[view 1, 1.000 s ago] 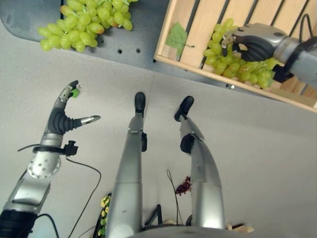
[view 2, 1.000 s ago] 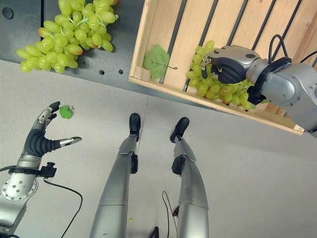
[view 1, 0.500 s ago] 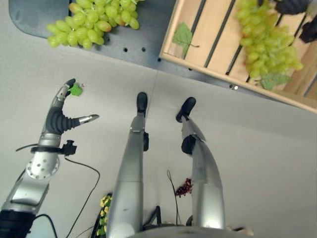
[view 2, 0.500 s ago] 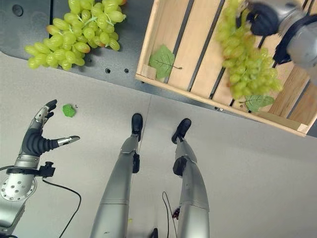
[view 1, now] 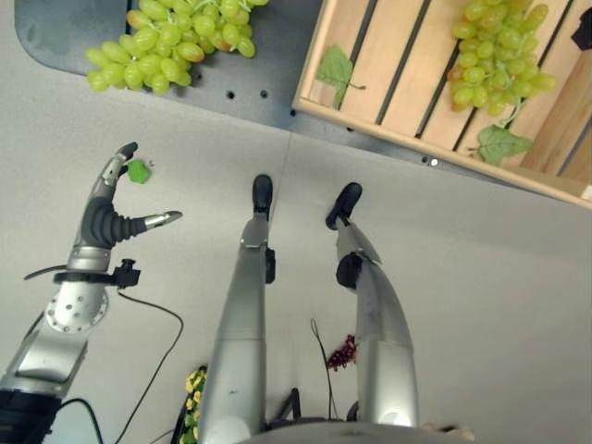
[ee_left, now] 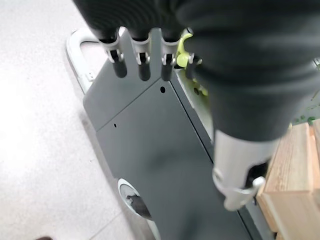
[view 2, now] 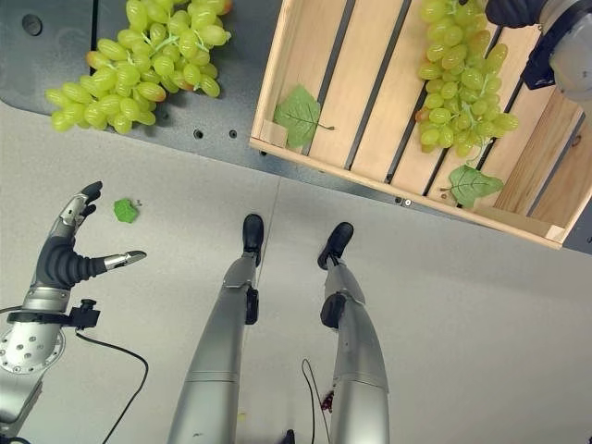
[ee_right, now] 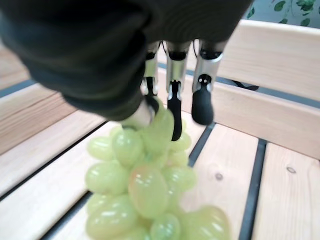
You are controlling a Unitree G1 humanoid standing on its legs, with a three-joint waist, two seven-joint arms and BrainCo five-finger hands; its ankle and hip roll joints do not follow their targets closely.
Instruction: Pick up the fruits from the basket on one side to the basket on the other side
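Over grey floor (view 2: 462, 305), right robot hand (ee_right: 170, 107) pinches grapes (view 2: 458, 79) above wooden crate (view 2: 365, 88); left robot hand (view 2: 60, 254) splayed.

Wooden crate (view 2: 370, 102) at right, slatted floor. Grape bunch (view 2: 458, 79) inside crate, hanging from right hand (view 2: 518, 11) at crate's far right. Loose leaf (view 2: 298, 113) on crate floor near left wall; second leaf (view 2: 472, 183) below bunch. Other grape bunch (view 2: 139, 60) on dark platform (view 2: 222, 120) left of crate. Left hand (view 2: 65, 250) over floor, small leaf scrap (view 2: 125, 211) just beside fingertips.
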